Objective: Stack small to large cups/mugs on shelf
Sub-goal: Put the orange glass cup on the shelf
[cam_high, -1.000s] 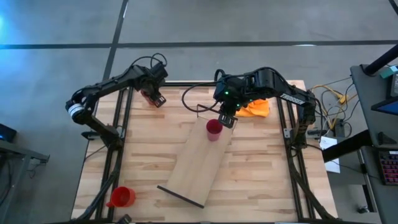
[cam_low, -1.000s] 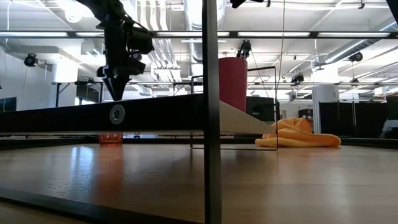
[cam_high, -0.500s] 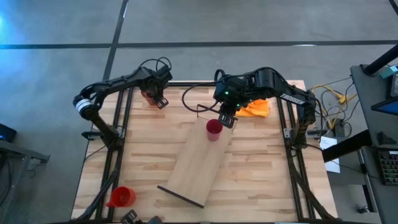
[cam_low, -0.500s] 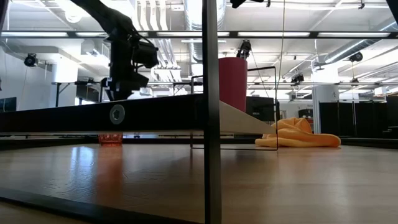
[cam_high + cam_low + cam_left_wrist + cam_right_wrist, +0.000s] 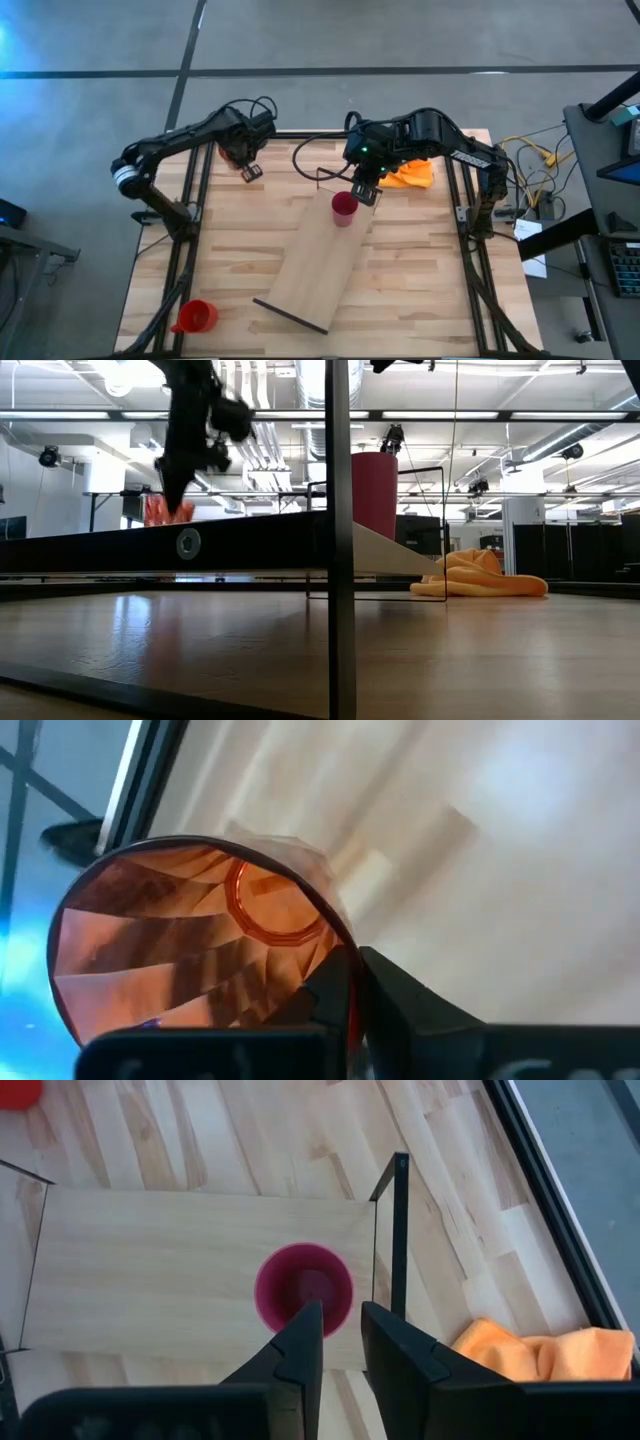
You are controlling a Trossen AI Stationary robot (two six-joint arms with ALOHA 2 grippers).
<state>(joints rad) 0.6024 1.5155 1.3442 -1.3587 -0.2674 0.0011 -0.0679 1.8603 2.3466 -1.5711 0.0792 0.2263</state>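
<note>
The left tool [image 5: 247, 160] now carries the amber tumbler [image 5: 158, 510] up off the surface [image 5: 420, 270]: in the low view the tumbler, which stood on the planks below the shelf's [image 5: 315, 262] edge line a second ago, now hangs above that line, held in the tool's grip. The left wrist view shows the tumbler [image 5: 200, 945] tipped, its open mouth facing the camera and a dark finger [image 5: 400, 995] against its rim. From above, the left arm's elbow has swung and the tool has shifted slightly toward the surface's middle, away from the far left corner.
</note>
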